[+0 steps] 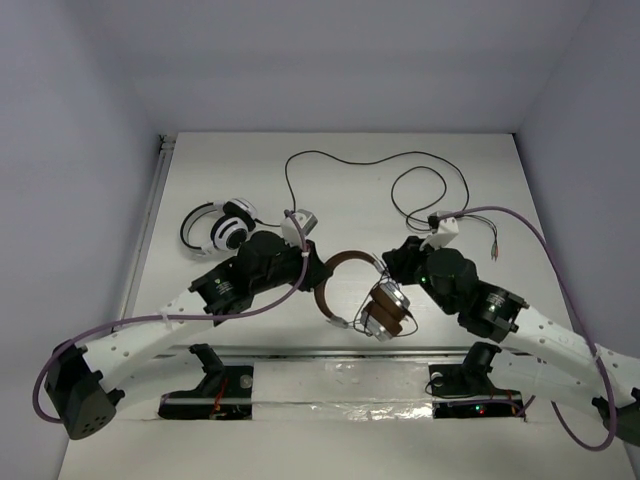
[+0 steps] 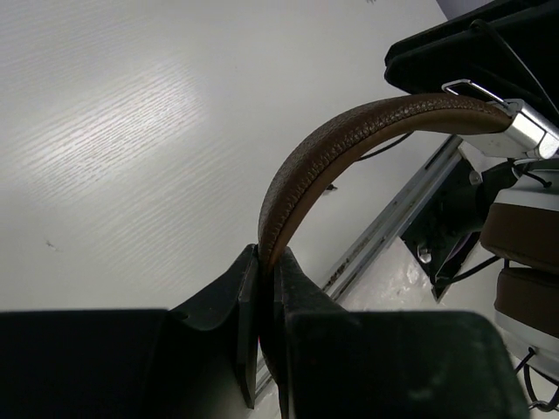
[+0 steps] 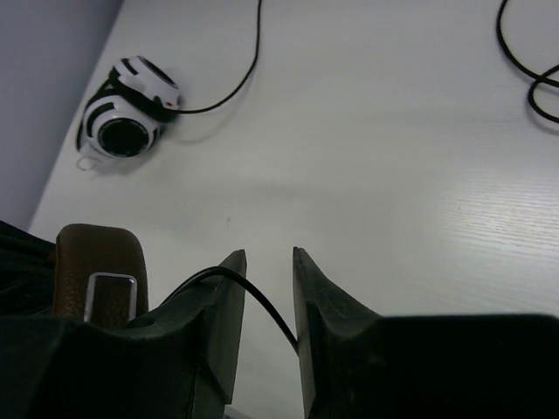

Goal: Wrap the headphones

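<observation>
The headphones [image 1: 385, 308] hang lifted near the table's front edge, brown headband [image 1: 335, 262] arching left of the silver earcups with brown pads. My left gripper [image 1: 318, 272] is shut on the headband [image 2: 349, 140], which is pinched between its jaws in the left wrist view [image 2: 266, 257]. My right gripper [image 1: 386, 266] is open beside the earcups. The thin black cable [image 3: 262, 305] crosses the gap between its jaws [image 3: 269, 255] and touches the right finger. The white-and-black headset's cable [image 1: 420, 160] lies in loops on the far table. The headband end [image 3: 96, 257] shows left of the right fingers.
A white-and-black round headset [image 1: 218, 226] lies at the left of the table, also seen in the right wrist view [image 3: 131, 109]. A metal rail [image 1: 330, 352] runs along the table's front edge by the arm bases. Walls close the left and back sides.
</observation>
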Controlling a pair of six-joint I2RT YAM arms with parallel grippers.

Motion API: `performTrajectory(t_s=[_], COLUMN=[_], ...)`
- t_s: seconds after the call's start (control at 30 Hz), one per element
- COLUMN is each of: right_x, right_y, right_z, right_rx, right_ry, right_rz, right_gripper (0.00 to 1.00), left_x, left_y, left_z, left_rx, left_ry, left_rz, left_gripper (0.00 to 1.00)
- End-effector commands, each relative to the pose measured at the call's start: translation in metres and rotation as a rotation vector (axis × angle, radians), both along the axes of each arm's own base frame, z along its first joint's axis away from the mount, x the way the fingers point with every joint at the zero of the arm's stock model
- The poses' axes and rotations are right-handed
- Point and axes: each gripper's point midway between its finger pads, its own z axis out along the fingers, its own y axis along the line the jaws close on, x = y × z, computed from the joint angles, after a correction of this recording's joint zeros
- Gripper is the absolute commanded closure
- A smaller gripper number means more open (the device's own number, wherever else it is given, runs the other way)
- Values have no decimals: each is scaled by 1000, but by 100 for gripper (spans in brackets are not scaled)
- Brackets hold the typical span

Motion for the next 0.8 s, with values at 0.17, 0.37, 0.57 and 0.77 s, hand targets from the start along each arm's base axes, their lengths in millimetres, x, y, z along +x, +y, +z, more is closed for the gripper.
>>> performTrajectory(t_s=[0.17,0.37,0.57,0.77], right_x=[-1,-3,-8,0], right_y=[32,38,36,33], right_z=[26,8,-8,-21], right_rx=[242,277,283,247], right_ry=[-124,-127,-141,-130], right_rz=[197,218,239,196], right_gripper=[55,43,34,32], left_x=[8,12,18,19], left_y=[-14,-14,-13,-13], left_z=[121,147,162,170], left_rx=[-264,-310,-328,-327], left_ry=[-173,-189,-191,-194], left_rz=[-7,11,38,37], left_gripper=[100,100,100,100])
